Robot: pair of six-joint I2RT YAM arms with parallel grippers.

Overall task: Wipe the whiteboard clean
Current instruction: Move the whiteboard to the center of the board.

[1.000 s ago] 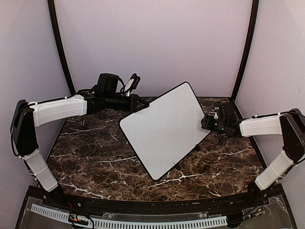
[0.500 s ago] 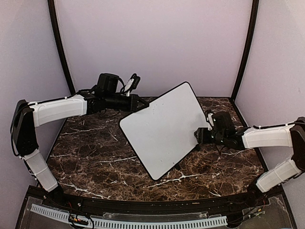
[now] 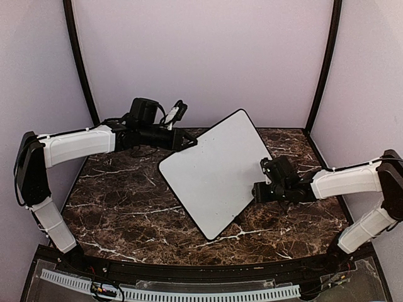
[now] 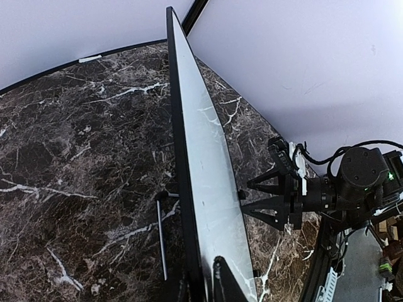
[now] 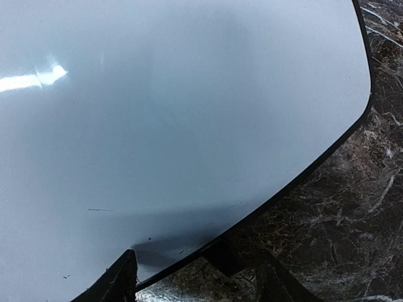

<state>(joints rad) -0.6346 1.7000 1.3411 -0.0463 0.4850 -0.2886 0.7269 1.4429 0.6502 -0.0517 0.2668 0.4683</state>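
Observation:
The whiteboard stands tilted on the marble table, its white face blank apart from faint specks. My left gripper is shut on its upper left edge. In the left wrist view the whiteboard runs edge-on away from the left gripper, its black frame pinched between the fingers. My right gripper is open at the board's lower right edge. In the right wrist view the whiteboard fills the frame, and the right gripper straddles the rim, one finger over the white face, the other over the table. No eraser is in view.
A thin grey support rod lies on the marble table behind the board. Purple walls with black corner posts close in the back and sides. A white cable track runs along the near edge.
My right arm has swung left and nearer, bringing its gripper to the board's right edge with the jaws a little narrower. The board has shifted slightly. The left arm has barely moved.

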